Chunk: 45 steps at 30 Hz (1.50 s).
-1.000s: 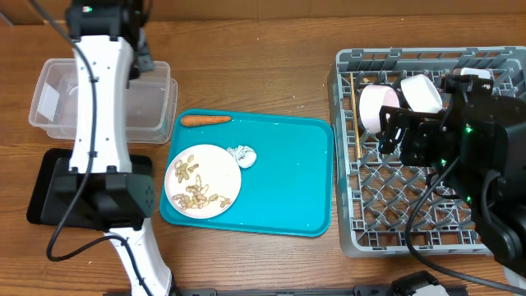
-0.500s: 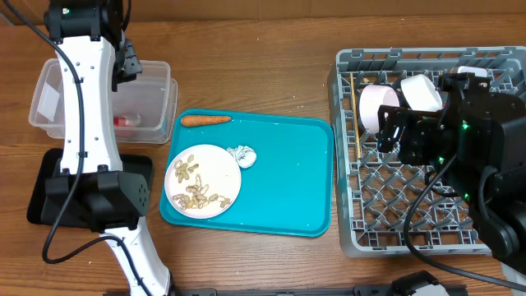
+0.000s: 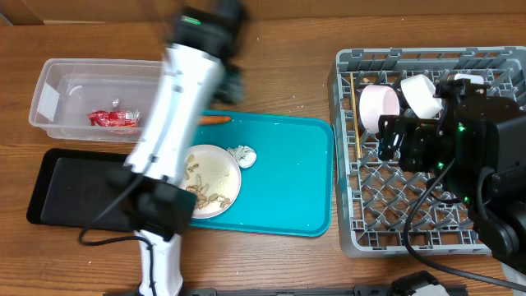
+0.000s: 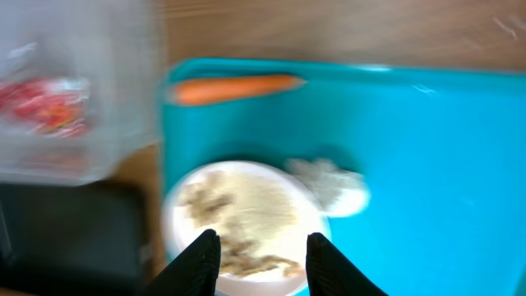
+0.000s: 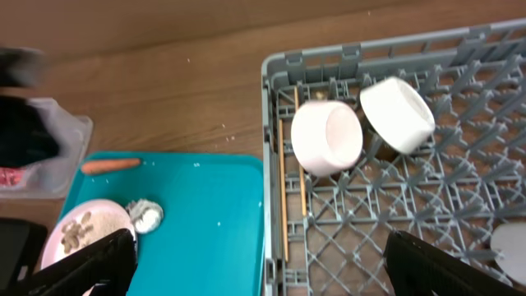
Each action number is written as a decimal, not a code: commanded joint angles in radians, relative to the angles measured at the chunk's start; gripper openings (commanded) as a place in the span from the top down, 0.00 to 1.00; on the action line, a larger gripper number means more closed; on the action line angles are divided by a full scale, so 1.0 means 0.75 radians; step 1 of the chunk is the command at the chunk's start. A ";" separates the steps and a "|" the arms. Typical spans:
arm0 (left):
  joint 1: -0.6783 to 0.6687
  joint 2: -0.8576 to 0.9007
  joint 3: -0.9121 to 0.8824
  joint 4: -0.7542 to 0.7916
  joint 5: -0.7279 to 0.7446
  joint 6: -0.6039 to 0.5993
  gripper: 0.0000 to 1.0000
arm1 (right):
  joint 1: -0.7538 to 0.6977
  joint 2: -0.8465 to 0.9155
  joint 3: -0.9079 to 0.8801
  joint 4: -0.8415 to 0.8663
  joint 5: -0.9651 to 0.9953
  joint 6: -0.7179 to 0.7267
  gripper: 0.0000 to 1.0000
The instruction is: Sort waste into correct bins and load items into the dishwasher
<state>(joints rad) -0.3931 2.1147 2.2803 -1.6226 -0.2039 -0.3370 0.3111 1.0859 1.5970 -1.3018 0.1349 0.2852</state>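
The red wrapper (image 3: 107, 118) lies inside the clear tub (image 3: 57, 82). My left gripper (image 4: 263, 259) is open and empty, hovering over the teal tray's far edge, beyond the white plate (image 4: 238, 214) of peanut scraps (image 3: 201, 194). The carrot (image 4: 234, 86) lies at the tray's far edge, and the foil ball (image 4: 333, 185) rests beside the plate. My right gripper (image 5: 263, 271) is wide open over the grey dish rack (image 3: 353, 230). Two white bowls (image 5: 327, 137) (image 5: 397, 113) and the chopsticks (image 5: 283, 189) sit in the rack.
The black tray (image 3: 82, 185) lies in front of the clear tub, left of the teal tray (image 3: 288, 189). The left arm (image 3: 177, 107) stretches blurred across the tub's right end and the tray's left side.
The left gripper opened and left the red wrapper in the clear tub, then swung right to the teal tray's far edge. The right arm stayed put.
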 commanded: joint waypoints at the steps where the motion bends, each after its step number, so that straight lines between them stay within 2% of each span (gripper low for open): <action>1: -0.166 -0.007 -0.260 0.134 0.046 0.034 0.64 | 0.003 -0.006 0.011 -0.007 0.009 -0.001 0.00; 4: -0.248 -0.007 -0.460 0.256 0.101 0.061 0.64 | 0.003 -0.006 0.010 -0.012 0.009 -0.001 0.00; 7: -0.299 -0.007 -0.622 0.365 0.057 0.066 0.63 | 0.003 -0.006 0.010 -0.016 0.009 -0.001 0.00; 12: -0.300 -0.007 -0.836 0.550 -0.022 0.079 0.53 | 0.003 -0.006 0.011 -0.018 0.009 -0.001 0.00; 19: -0.249 -0.007 -0.928 0.694 -0.063 0.125 0.51 | 0.003 -0.006 0.010 -0.028 0.008 -0.001 0.00; 26: -0.244 0.002 -0.973 0.810 0.048 0.201 0.70 | 0.003 -0.006 0.010 -0.030 0.009 -0.001 0.00; 28: -0.244 0.003 -0.985 0.829 0.060 0.200 0.83 | 0.003 -0.006 0.010 -0.034 0.009 -0.001 0.00; 31: -0.243 0.003 -0.945 0.786 0.059 0.201 0.96 | 0.003 -0.006 0.010 -0.038 0.009 -0.001 0.00; 35: -0.234 0.001 -0.773 0.630 0.058 0.191 0.96 | 0.003 -0.006 0.010 -0.038 0.009 -0.001 0.00; 41: -0.201 0.001 -0.376 0.382 0.040 0.179 0.96 | 0.003 -0.006 0.010 -0.045 0.009 -0.001 0.00; 45: -0.130 0.001 -0.171 0.192 -0.181 0.055 0.96 | 0.003 -0.006 0.010 -0.052 0.009 -0.001 0.00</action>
<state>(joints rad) -0.5472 2.1216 2.0457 -1.4055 -0.1989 -0.2146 0.3111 1.0859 1.5970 -1.3396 0.1356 0.2844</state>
